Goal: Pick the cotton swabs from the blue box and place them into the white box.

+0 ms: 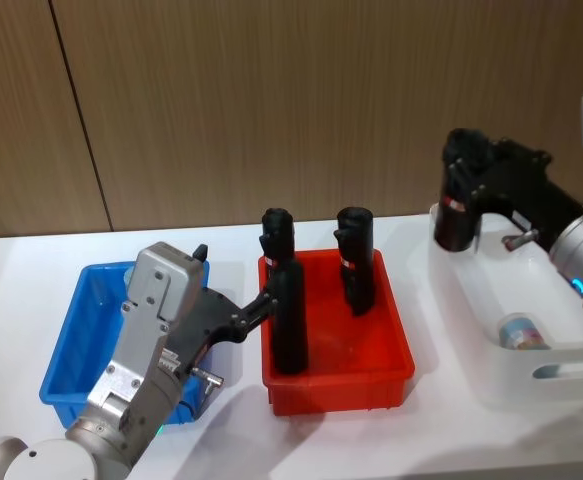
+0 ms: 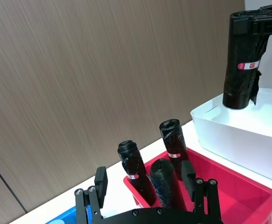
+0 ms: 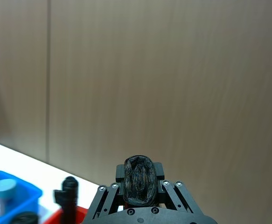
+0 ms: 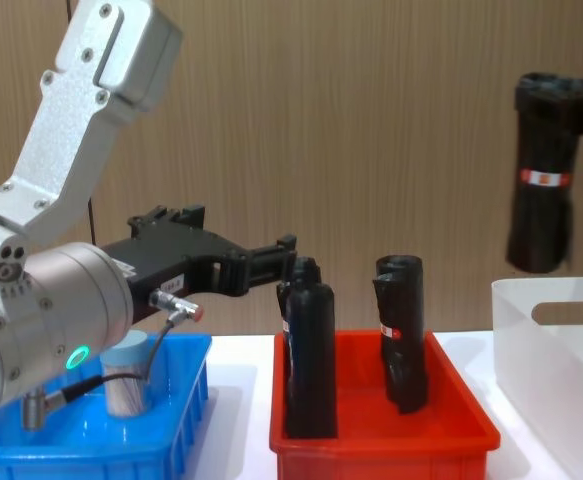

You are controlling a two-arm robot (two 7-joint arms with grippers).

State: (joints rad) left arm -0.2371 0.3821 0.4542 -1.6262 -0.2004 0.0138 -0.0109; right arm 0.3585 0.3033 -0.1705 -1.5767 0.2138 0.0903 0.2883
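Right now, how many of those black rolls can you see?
4. Three black rolls stand in the red bin: front left, back left, right. The right gripper holds the fourth above the white box.

head view downward, chest view side-on, both sharing red bin [image 1: 336, 340]

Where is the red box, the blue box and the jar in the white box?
red box [image 1: 337, 378]: head view, front wall.
blue box [image 1: 71, 337]: head view, left wall.
jar [image 1: 522, 331]: head view, its side.

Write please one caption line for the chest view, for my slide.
Right gripper holds a black roll above the white box; left gripper reaches a roll in the red bin.
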